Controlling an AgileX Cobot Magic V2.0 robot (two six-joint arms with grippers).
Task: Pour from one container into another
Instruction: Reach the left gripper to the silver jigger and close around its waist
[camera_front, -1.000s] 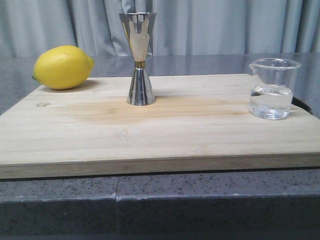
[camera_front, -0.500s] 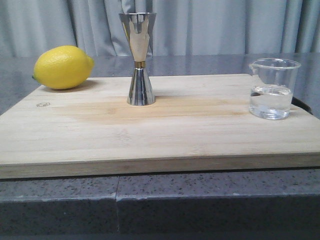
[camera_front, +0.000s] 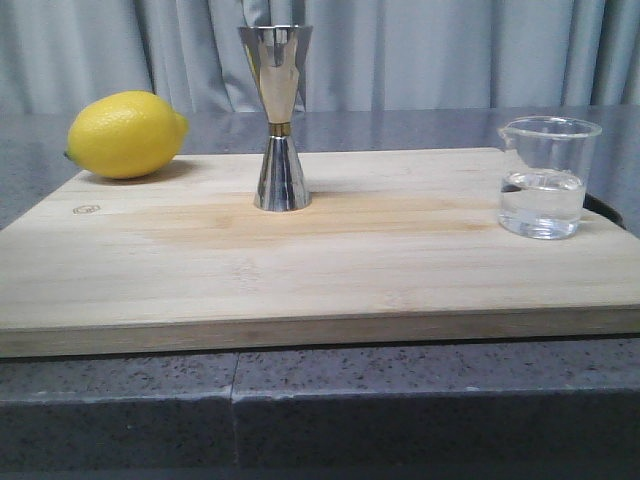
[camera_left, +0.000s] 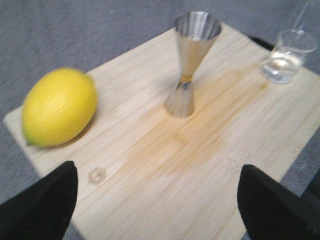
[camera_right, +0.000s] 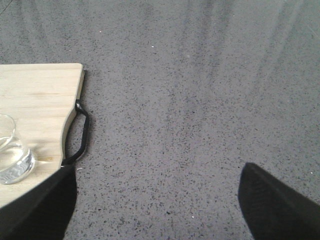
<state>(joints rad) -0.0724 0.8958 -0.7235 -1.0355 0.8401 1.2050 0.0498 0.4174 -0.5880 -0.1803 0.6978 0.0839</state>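
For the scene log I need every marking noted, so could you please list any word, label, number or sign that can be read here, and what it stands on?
No readable words or numbers in any view.
Cutting board: a small hexagon-shaped mark near the corner by the lemon; a sign only, anything inside it is too small to read.
Glass beaker: any measuring marks are too faint to read.
Steel jigger: no marking visible.

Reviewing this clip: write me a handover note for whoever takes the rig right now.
Left claw: open, empty, above the cutting board.
Right claw: open, empty, over the grey counter beside the board's handle end.
Glass beaker: upright at the board's right edge, holding clear liquid.
Steel jigger: upright, mid-board, towards the back.
Lemon: back left.
Done: nothing.
Left: grasp beaker, pour into jigger.
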